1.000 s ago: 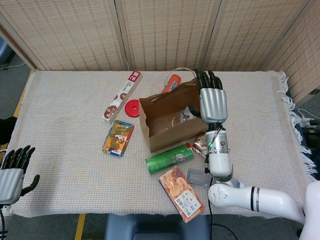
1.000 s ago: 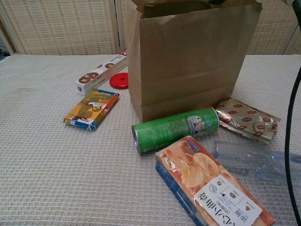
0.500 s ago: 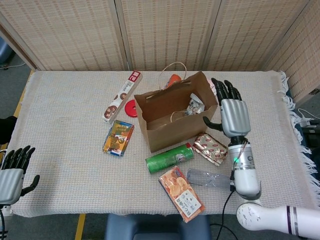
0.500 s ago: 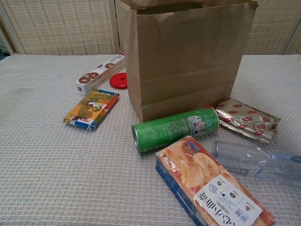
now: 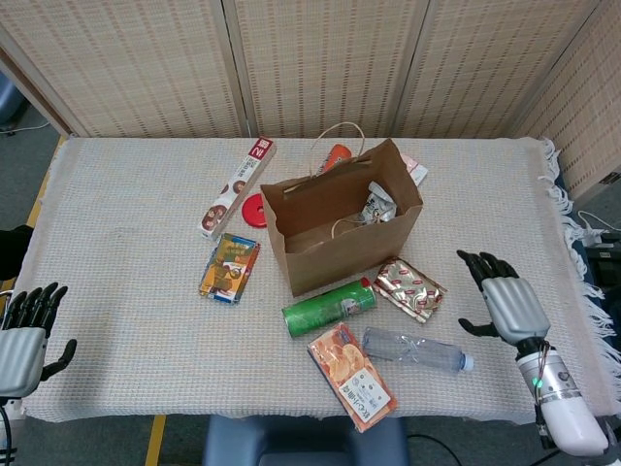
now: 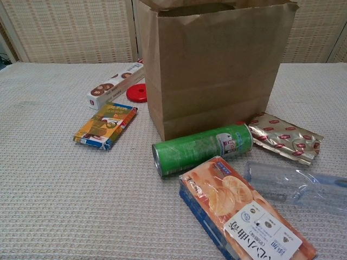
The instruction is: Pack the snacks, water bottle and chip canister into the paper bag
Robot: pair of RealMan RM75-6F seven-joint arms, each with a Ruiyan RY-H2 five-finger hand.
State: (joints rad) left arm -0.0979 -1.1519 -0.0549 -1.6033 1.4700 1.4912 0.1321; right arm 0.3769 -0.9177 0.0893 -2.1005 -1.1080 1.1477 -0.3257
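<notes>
Currently both hands empty: right hand (image 5: 506, 309) hovers over the table's (image 5: 126, 320) right side, fingers spread; left hand (image 5: 24, 335) at the near-left corner, fingers released. Risk: the green chip canister (image 5: 328, 307) and clear water bottle (image 5: 415, 349) lie on their sides and would likely roll under a glancing touch. Paper bag (image 5: 340, 254) stands upright mid-table, mouth open, one small packet visible inside, and could tip if nudged. Foil snack pouch (image 5: 410, 288) lies just beside its right corner.
</notes>
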